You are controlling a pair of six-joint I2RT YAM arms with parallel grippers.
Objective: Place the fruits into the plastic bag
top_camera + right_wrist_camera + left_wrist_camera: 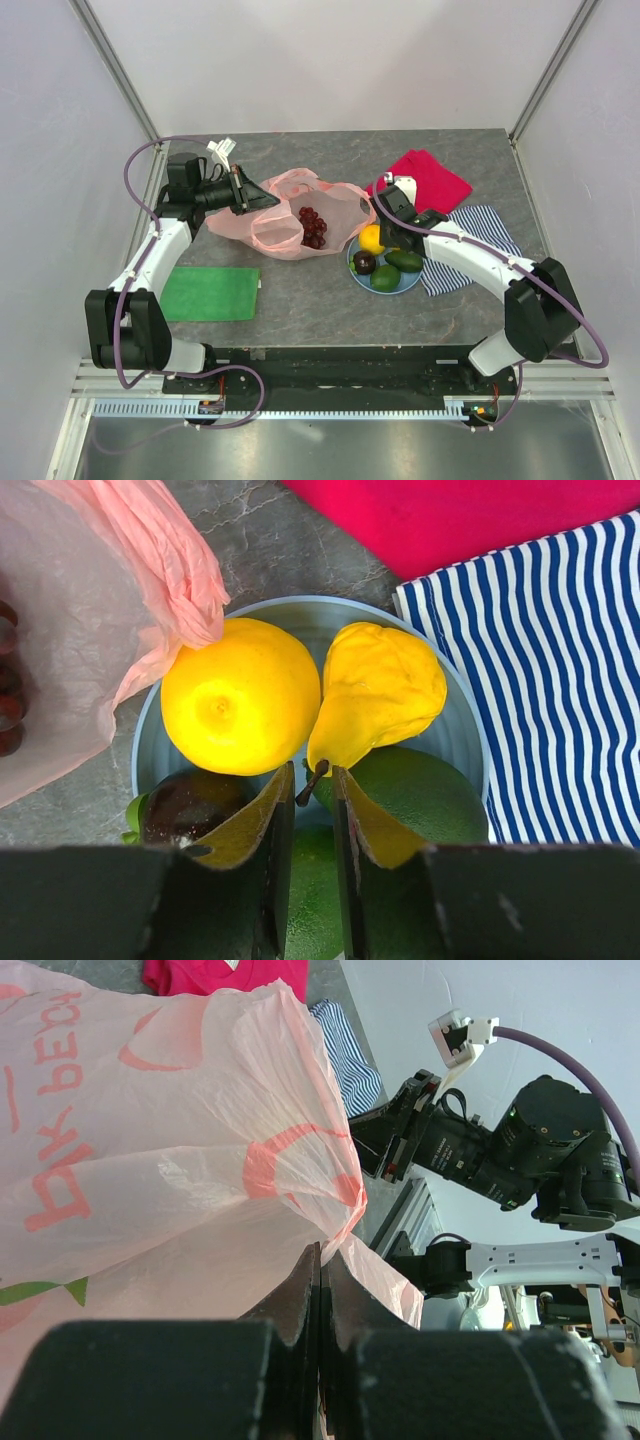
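The left gripper [320,1260] was clamped fully shut on a fold of the pink plastic bag [150,1160], which lay open-mouthed with 1 grape bunch [312,228] inside. The bag's edge touched the citrus [240,695] on the plate [300,615], which held 5 fruits: citrus, pear [378,690], dark round fruit [190,805], avocado [420,790] and lime [310,905]. The right gripper [312,792] hung over the plate, jaws a narrow slit apart around the pear's stem, apparently not pinching it.

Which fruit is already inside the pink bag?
The dark red grape bunch; it lies inside the pink bag, while the other fruits sit on the blue plate.
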